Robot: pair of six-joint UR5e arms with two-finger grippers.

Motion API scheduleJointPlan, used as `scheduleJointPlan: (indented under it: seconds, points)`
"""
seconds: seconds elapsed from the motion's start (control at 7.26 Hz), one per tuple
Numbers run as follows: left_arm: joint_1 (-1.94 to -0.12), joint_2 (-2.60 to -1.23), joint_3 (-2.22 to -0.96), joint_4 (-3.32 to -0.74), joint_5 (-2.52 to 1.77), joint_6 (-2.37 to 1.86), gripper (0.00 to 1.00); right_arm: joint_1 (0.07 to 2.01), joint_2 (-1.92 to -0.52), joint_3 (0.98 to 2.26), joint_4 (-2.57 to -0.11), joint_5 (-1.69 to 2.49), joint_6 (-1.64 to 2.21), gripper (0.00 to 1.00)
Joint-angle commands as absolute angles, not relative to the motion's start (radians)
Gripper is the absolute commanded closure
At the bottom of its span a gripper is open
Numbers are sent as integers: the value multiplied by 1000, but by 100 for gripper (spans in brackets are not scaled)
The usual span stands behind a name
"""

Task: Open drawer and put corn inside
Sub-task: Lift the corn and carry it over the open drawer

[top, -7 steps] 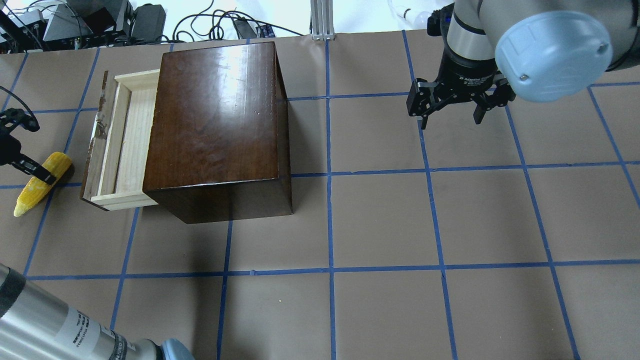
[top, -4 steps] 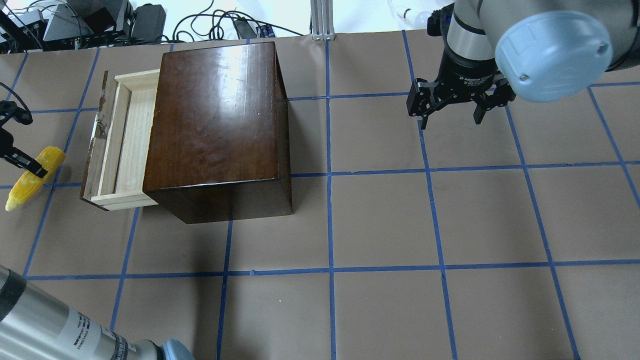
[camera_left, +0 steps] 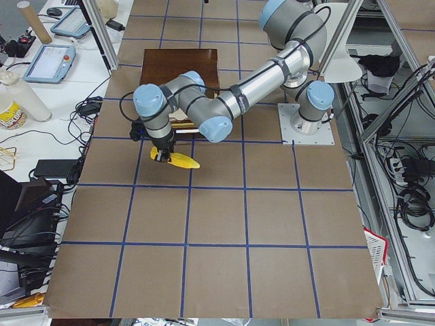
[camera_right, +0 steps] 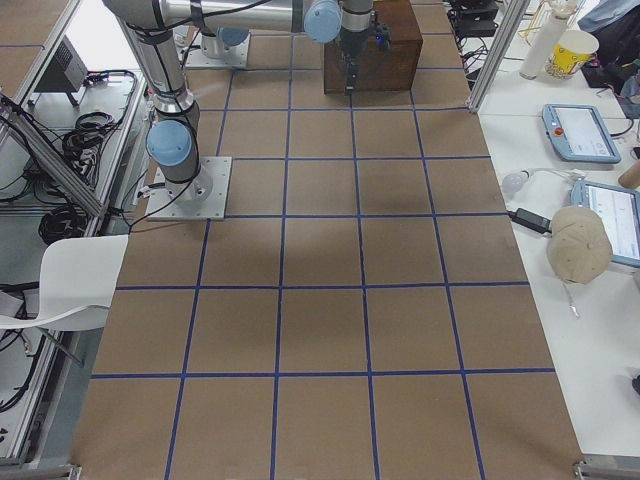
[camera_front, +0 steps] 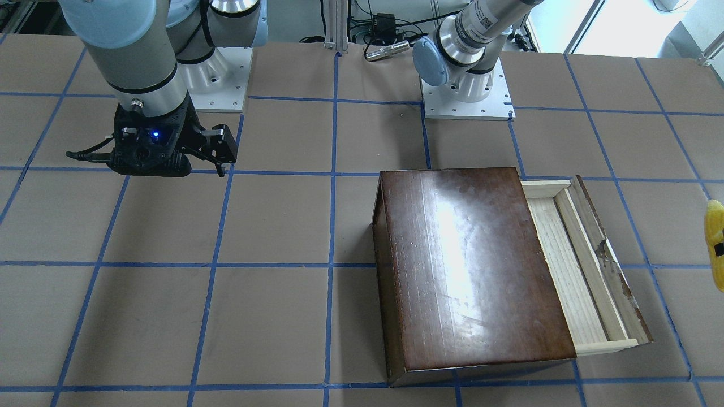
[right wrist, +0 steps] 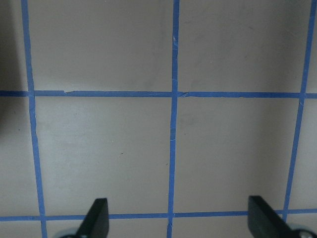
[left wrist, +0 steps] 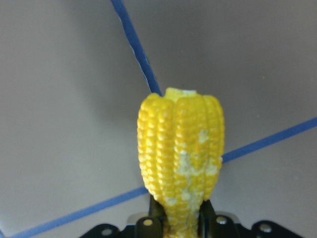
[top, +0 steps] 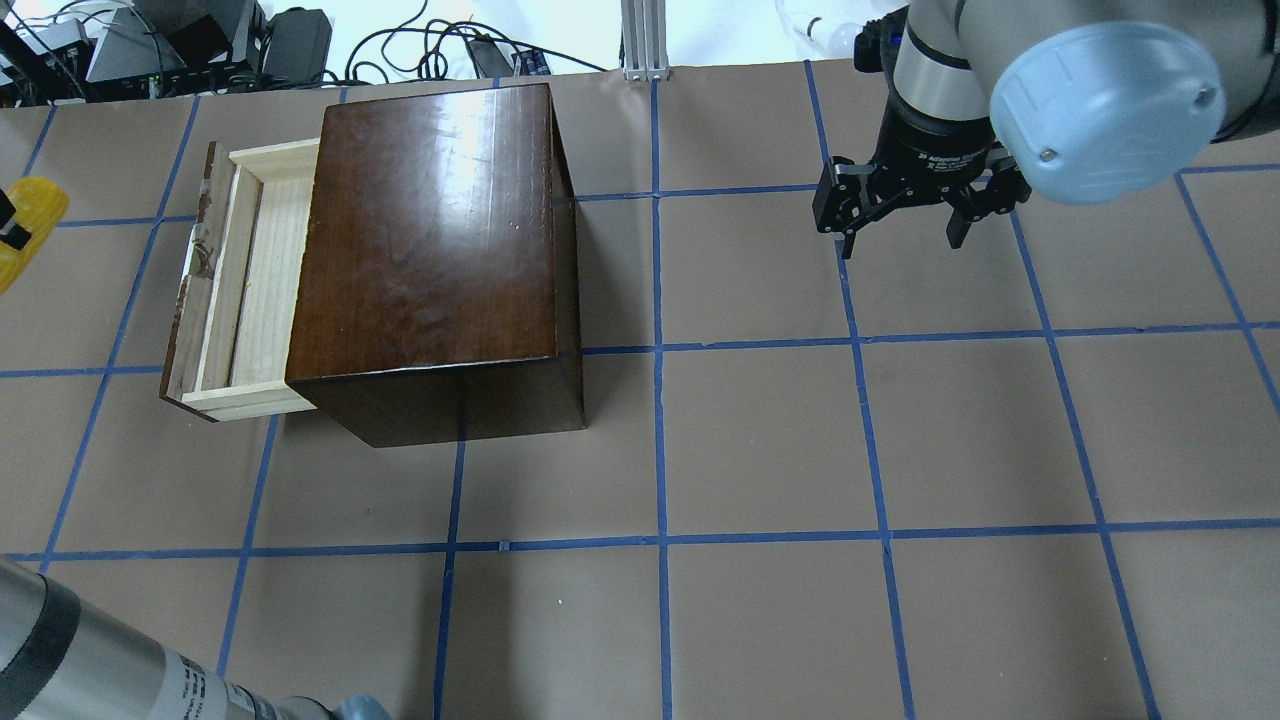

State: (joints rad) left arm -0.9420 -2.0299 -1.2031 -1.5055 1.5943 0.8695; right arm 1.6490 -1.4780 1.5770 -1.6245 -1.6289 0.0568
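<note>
The left gripper [left wrist: 181, 220] clamps the corn [left wrist: 181, 158], which is clear in the wrist view and the left view. Overhead, the corn barely shows at the frame's edge, apart from the pulled-out drawer [top: 235, 290]. The right gripper [top: 905, 215] hangs spread open.

Blue tape lines [top: 659, 450] grid the brown table [top: 770, 440], with a white chair [camera_right: 80, 275] beside it.

Shallow pale-wood drawer [top: 255, 290] with a chipped dark brown front panel: stands partly out of the glossy dark brown wooden box [top: 430, 230]. Small bright yellow knobbly corn cob [left wrist: 181, 153]: clamped near its middle between two black fingers [left wrist: 207, 218], held above the counter [left wrist: 74, 99], well apart from the drawer, beyond its front panel.
</note>
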Motion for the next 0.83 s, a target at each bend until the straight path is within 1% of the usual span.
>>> scheduleJointPlan:
  seconds: [0.0, 0.28, 0.69]
  points:
    - [-992, -1976, -1122, -1644, 1557, 732, 100, 1649, -1477, 1577, -1626, -1628, 57, 0]
    - [-1099, -1959, -1120, -1652, 1554, 486, 100, 1649, -1477, 1577, -1626, -1628, 57, 0]
    - [-1204, -1986, -1131, -1652, 1548, 269, 100, 1649, -1477, 1577, -1624, -1628, 57, 0]
